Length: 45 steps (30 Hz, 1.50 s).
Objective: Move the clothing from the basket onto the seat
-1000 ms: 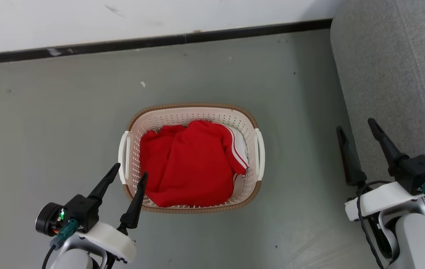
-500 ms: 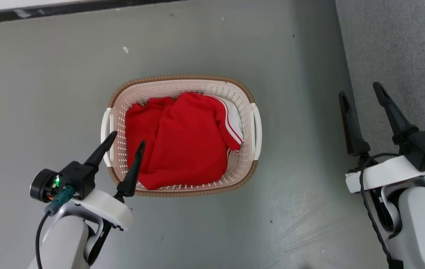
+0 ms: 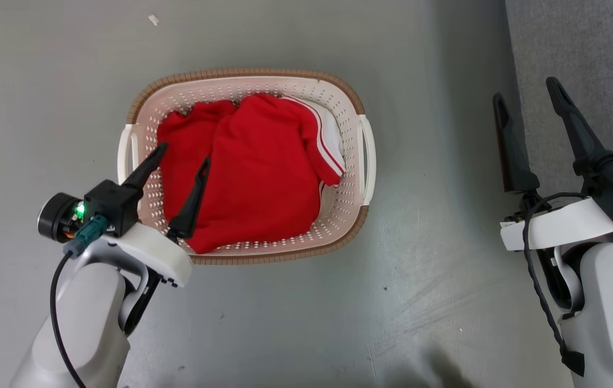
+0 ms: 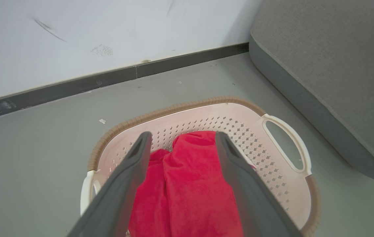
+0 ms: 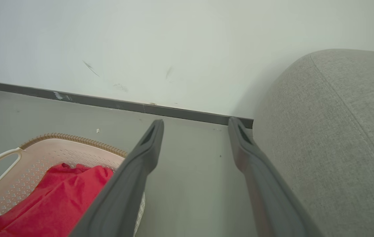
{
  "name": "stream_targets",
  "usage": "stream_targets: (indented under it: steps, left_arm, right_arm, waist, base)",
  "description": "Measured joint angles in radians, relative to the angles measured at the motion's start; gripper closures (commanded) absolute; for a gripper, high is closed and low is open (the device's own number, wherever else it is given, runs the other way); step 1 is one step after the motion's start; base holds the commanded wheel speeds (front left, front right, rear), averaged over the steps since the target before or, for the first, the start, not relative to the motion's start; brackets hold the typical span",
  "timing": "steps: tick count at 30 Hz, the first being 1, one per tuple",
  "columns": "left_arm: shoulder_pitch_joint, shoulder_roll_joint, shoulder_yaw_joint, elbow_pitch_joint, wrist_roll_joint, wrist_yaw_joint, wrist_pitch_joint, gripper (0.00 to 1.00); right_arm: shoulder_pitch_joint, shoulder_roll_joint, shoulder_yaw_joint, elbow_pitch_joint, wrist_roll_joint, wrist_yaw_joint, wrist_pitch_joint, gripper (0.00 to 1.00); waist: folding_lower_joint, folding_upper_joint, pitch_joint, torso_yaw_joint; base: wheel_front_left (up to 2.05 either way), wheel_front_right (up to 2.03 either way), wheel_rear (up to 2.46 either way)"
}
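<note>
Red garments [image 3: 252, 172] in laundry basket [image 3: 241, 75], frame centre. My left pincer [image 3: 184, 152] gapes empty over its lower-left rim; right pincer [image 3: 524, 89] gapes empty by sofa [image 3: 581, 43], right edge. Risk: finger snags perforated wall, drags basket.

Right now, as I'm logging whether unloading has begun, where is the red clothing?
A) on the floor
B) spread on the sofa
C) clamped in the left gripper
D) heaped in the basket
D: the red clothing lies heaped inside the basket, while the left gripper stands open over it, holding nothing.
</note>
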Motion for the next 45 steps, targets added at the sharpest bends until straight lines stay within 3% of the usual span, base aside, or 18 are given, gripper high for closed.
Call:
stream_targets:
  steps: [21, 45]
  left_arm:
    - [-0.164, 0.002, -0.047, 0.1, 0.022, 0.002, 0.138, 0.0]
    - [-0.269, -0.004, -0.097, 0.209, 0.109, 0.062, 0.245, 0.0]
  right_arm:
    - [-0.074, -0.001, 0.004, -0.014, 0.023, 0.0, 0.0, 0.0]
    - [-0.101, -0.001, 0.026, -0.015, 0.058, 0.0, 0.0, 0.0]
  waist:
    - [-0.0001, 0.0, 0.138, -0.027]
    - [-0.0001, 0.0, 0.226, -0.085]
  base:
    - [0.0, 0.0, 0.0]
    - [0.0, 0.0, 0.0]
